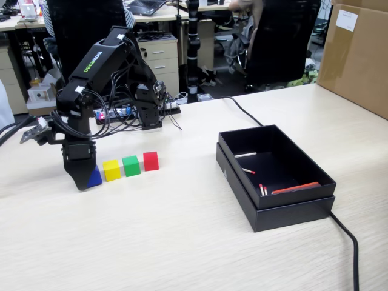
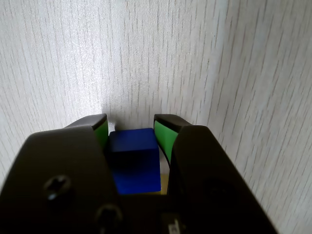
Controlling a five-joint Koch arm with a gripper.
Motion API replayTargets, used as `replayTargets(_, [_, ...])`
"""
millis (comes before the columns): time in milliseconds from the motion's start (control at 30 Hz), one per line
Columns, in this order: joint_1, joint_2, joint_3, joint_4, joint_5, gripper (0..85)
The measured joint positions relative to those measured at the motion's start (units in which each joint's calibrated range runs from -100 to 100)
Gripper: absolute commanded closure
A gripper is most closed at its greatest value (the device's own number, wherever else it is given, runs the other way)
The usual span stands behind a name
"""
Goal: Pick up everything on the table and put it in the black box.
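Observation:
A row of cubes lies on the pale table (image 1: 182, 230): blue (image 1: 95, 177), yellow (image 1: 111, 170), green (image 1: 131, 165) and red (image 1: 150, 160). My gripper (image 1: 85, 182) points down at the row's left end and straddles the blue cube (image 2: 134, 161). The wrist view has my gripper (image 2: 131, 122) with green pads (image 2: 163, 136) on either side of that cube; the left pad lies against it and a thin sliver of table shows at the right pad. The cube rests on the table. The black box (image 1: 291, 213) stands apart to the right.
Thin red and white sticks (image 1: 295, 188) lie inside the black box. A brown carton (image 1: 357, 54) stands at the back right. A black cable (image 1: 347, 237) runs past the box's right side. The arm's base and wires (image 1: 148, 112) sit behind the cubes.

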Motion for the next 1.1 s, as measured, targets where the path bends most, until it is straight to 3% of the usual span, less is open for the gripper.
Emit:
replayTargets(167, [-0.4, -7.1, 4.3, -3.2, 0.1, 71.6])
replayTargets(300, [2.2, -17.0, 10.4, -8.9, 1.1, 71.6])
replayTargets(533, [12.7, -26.8, 13.1, -14.4, 9.1, 71.4])
replayTargets(567, [17.1, -27.1, 16.0, -15.5, 12.6, 71.4])
replayTargets(600, [17.3, -27.1, 16.1, -15.6, 12.7, 71.4])
replayTargets(767, [29.1, -24.6, 21.5, -16.0, 21.0, 71.4])
replayTargets(967, [34.9, -8.0, 35.1, -16.3, 25.2, 71.4])
replayTargets(1000, [36.4, 2.7, 38.1, -16.3, 26.6, 71.4])
replayTargets(1100, [36.8, 11.3, 43.5, -17.0, 27.1, 71.3])
